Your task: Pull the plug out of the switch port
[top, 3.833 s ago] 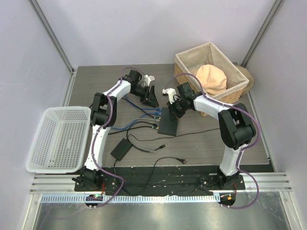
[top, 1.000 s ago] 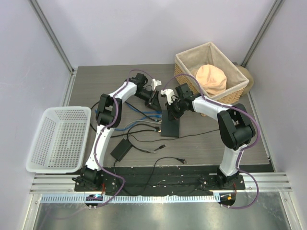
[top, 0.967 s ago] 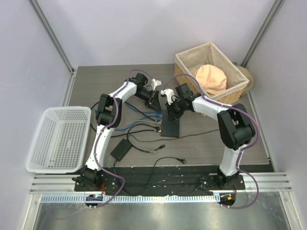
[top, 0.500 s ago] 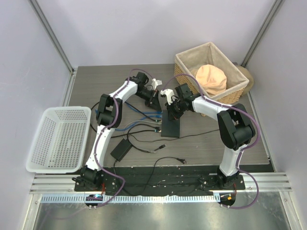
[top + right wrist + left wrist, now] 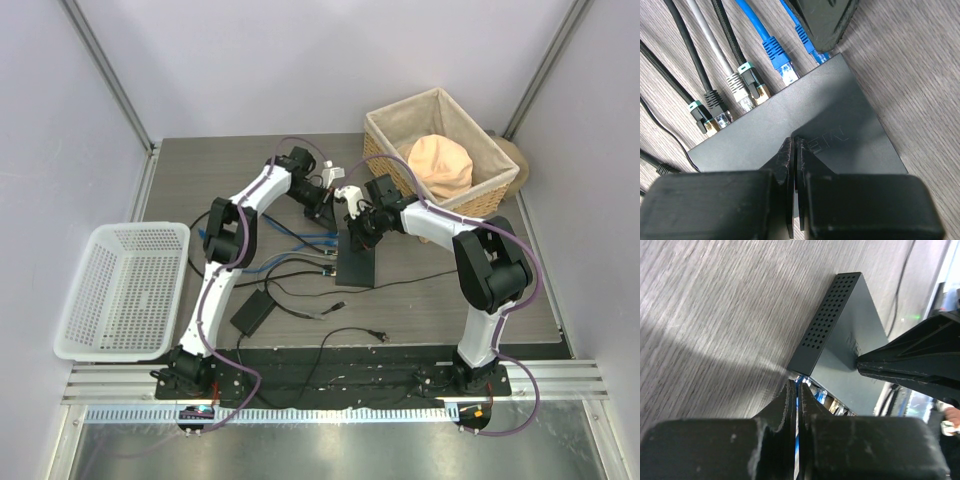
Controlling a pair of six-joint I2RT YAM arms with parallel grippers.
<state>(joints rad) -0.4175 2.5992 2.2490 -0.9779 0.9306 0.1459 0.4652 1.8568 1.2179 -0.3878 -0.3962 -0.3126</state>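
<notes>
The dark-grey switch (image 5: 357,265) lies mid-table with several plugs in its left edge. My left gripper (image 5: 327,208) is at the switch's far corner, shut on a thin blue cable (image 5: 801,34) right behind its plug, which sits at the switch's edge (image 5: 820,56). In the left wrist view the gripper (image 5: 797,385) pinches the blue strip beside the switch (image 5: 840,350). My right gripper (image 5: 355,232) is shut and empty; its tips (image 5: 794,141) press down on the switch's top (image 5: 850,125). A second blue plug (image 5: 782,65), a grey one and black ones sit alongside.
A wicker basket (image 5: 385,125) with a peach cloth stands at the back right. A white plastic basket (image 5: 120,290) is at the left edge. A black power adapter (image 5: 253,310) and loose black cables (image 5: 340,325) lie in front of the switch.
The left gripper came from the back left to the switch's far corner and edged a little further front-right. The right gripper stays on the switch, which has shifted slightly.
</notes>
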